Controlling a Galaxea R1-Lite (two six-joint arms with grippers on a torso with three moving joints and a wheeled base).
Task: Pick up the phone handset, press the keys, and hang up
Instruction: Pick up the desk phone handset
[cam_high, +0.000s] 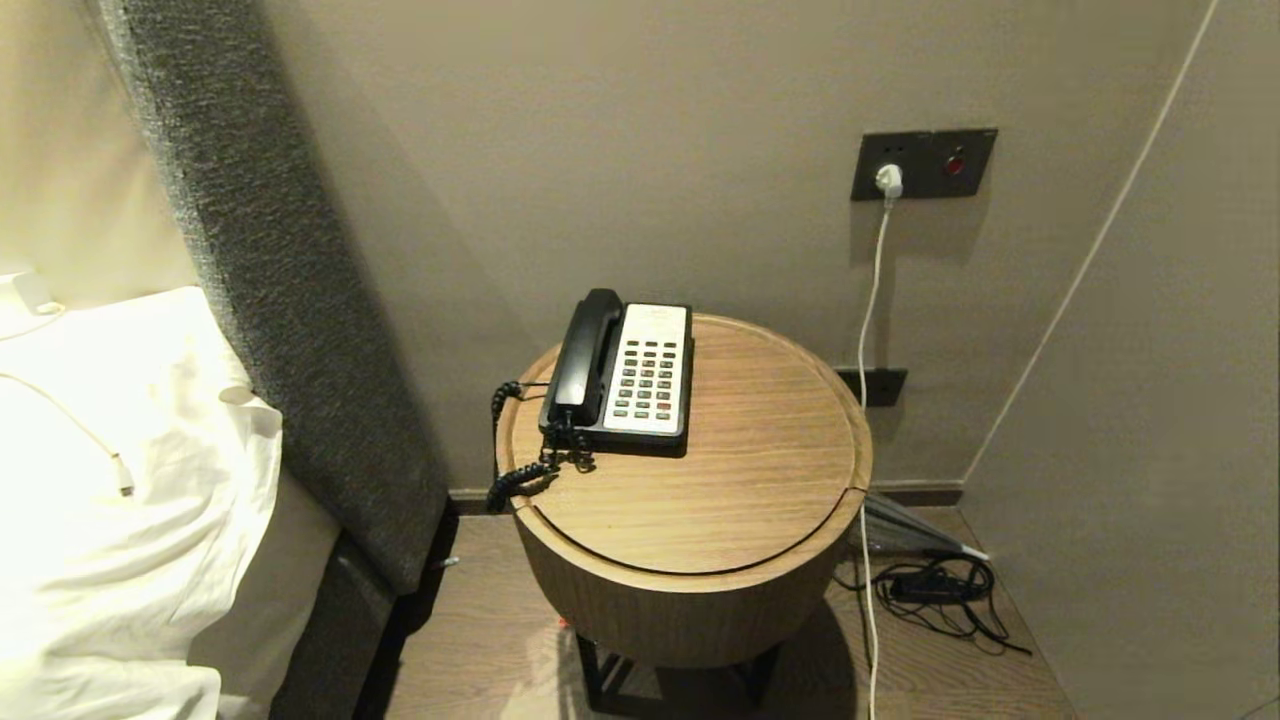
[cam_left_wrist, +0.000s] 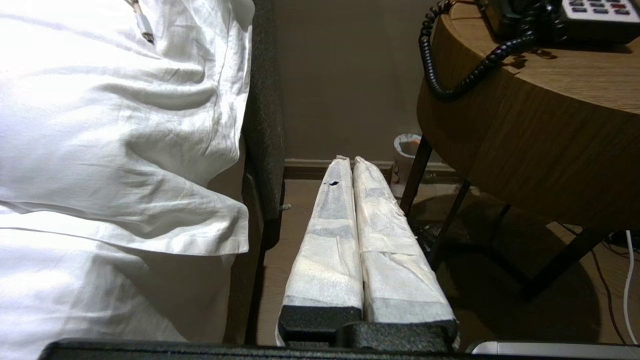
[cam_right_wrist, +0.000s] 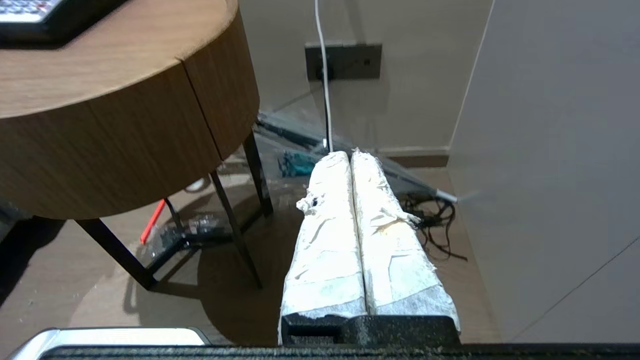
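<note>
— Both grippers, left gripper (cam_left_wrist: 352, 161) and right gripper (cam_right_wrist: 350, 155), hang closed, empty, below the round table (cam_high: 760, 480); the phone handset (cam_high: 585, 352) lies in its cradle, beside the keys (cam_high: 645, 380).
— The coiled cord (cam_high: 512, 440) may snag; lifting could drag the base.

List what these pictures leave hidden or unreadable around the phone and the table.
- Head view: print on the keys is too small to read.
- Head view: both grippers lie outside the frame.
- Left wrist view: the phone handset is cut off by the top edge; only its lower end shows.
- Right wrist view: the phone is cut off by the edge.
</note>
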